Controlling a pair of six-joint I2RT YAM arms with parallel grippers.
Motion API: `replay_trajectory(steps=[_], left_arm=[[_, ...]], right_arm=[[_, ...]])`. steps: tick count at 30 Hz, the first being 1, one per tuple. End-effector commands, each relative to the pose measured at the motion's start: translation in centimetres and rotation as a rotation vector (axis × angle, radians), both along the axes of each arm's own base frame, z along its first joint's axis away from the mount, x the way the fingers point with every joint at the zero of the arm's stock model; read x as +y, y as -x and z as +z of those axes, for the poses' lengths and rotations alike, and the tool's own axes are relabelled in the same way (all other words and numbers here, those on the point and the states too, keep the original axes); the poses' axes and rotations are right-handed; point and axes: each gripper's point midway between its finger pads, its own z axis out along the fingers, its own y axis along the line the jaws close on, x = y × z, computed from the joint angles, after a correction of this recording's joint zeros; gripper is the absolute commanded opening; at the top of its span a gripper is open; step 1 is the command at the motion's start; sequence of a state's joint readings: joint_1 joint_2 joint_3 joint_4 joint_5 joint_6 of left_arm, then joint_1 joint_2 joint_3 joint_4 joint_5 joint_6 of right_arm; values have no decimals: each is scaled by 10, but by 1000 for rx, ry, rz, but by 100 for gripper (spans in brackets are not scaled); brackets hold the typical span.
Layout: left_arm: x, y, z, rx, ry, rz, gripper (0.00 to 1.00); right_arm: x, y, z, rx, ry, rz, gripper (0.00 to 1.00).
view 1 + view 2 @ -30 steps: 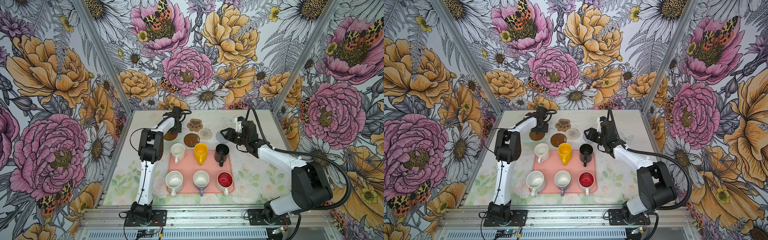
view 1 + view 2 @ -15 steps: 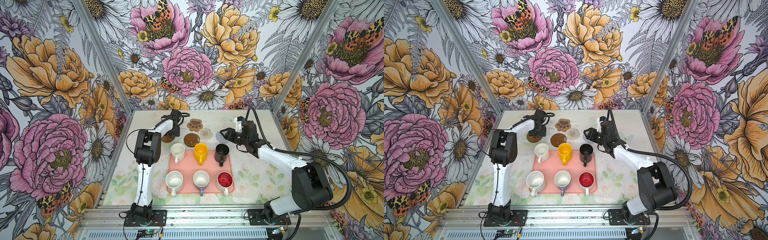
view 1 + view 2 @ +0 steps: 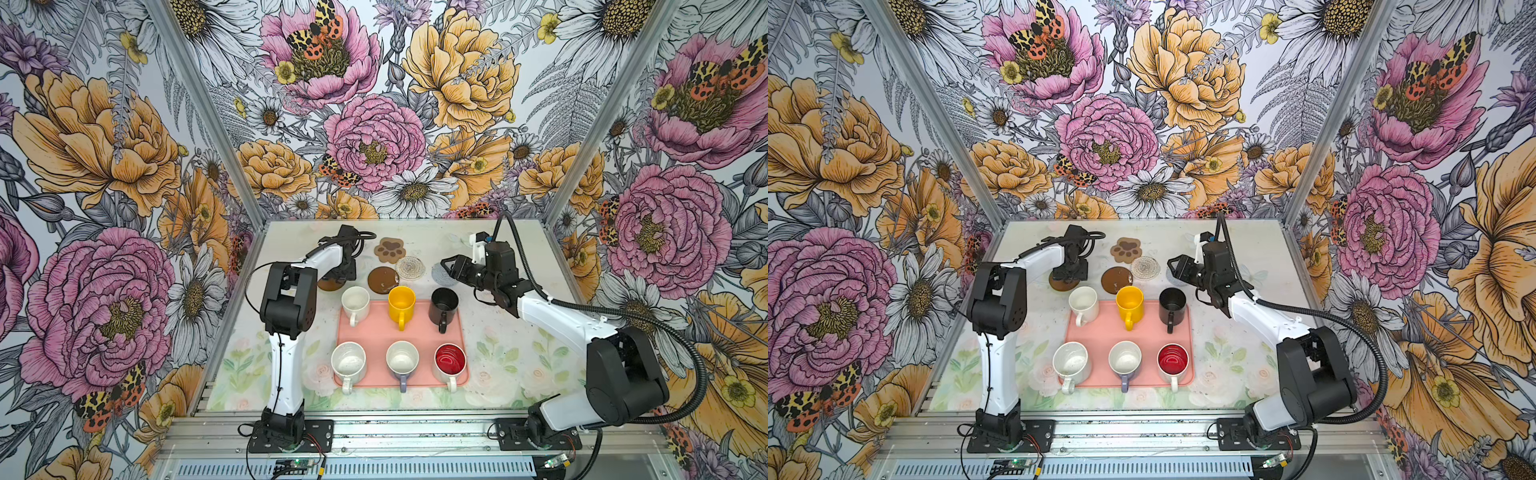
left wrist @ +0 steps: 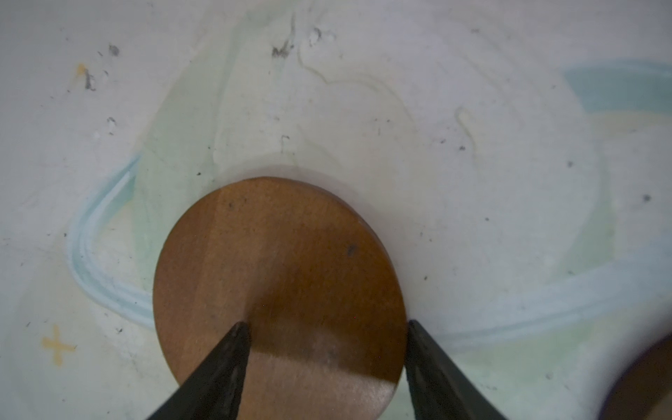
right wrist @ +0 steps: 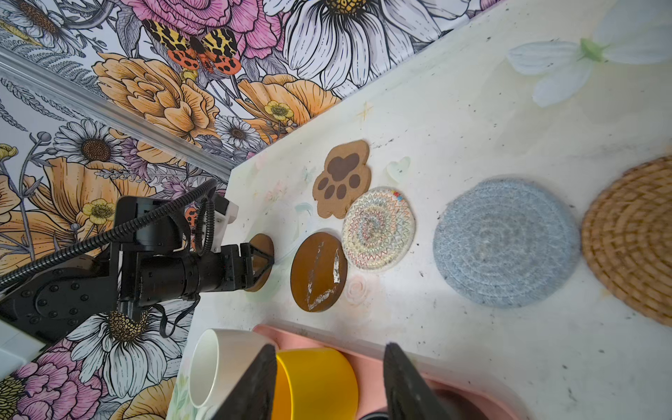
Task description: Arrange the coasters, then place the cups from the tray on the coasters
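Behind the tray: six coasters lie flat on the surface [image 3: 519, 340] in a loose row
Left gripper [image 4: 327, 323]: jaws spread, pointing down at a brown disc [image 4: 280, 254]; one fingertip is over the disc's top, the other at its rim, so there is no pinch
Brown disc: leftmost coaster, just beyond the white cup [image 3: 355, 298]
Second brown disc [image 3: 382, 279]: scuffed, just behind the yellow cup [image 3: 401, 300], its edge against the multicoloured disc [image 3: 409, 267]
Paw coaster [image 3: 390, 249]: farthest back, just beside the multicoloured disc
Blue disc [image 5: 505, 242]: right of the multicoloured disc, apart from it
Rattan disc [image 5: 632, 236]: just beside the blue disc, shown only in the right wrist view
Right gripper [image 5: 329, 347]: jaws spread and empty, held above the blue disc, beyond the black cup [image 3: 444, 301]
Tray [image 3: 376, 332]: pink, carrying upright cups in two rows of three
Back row: white at the far left corner, then yellow, then black
Front row: speckled cup [image 3: 348, 360], lavender cup [image 3: 402, 359], red-lined cup [image 3: 450, 359], handles toward the robot bases
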State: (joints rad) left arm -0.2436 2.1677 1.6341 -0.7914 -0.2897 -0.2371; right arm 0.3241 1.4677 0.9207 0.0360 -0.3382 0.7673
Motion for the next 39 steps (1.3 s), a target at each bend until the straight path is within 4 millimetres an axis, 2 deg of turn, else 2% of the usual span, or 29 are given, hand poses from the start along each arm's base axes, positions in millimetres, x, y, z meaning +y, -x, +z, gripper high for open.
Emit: replay_trajectory(steps=[1,6,11,16,19,24,28,33,39], left_arm=[[4,5,7,0,18,26,68],[0,-8,29,-57,35,23,68],[-18,-26,61,-139,64,-11,68],[-50,-40,97,-226,87,-81,69],[-81,-38,105,-235,126,-155,71],[-133,-26,97,-204,140,-298,74],[-163,-16,79,-162,122,-369,75],[-190,-10,58,-116,100,-427,75],[-199,-10,40,-98,48,-432,75]], right_arm=[[2,3,16,-45,-16,8,50],[1,3,17,-47,-18,7,50],[1,3,16,-45,-17,5,50],[2,2,14,-40,-17,5,50],[2,1,14,-38,-15,4,50],[2,1,12,-36,-16,4,50],[2,1,11,-33,-15,3,50],[2,0,8,-28,-12,4,50],[4,-2,6,-22,-14,7,50]])
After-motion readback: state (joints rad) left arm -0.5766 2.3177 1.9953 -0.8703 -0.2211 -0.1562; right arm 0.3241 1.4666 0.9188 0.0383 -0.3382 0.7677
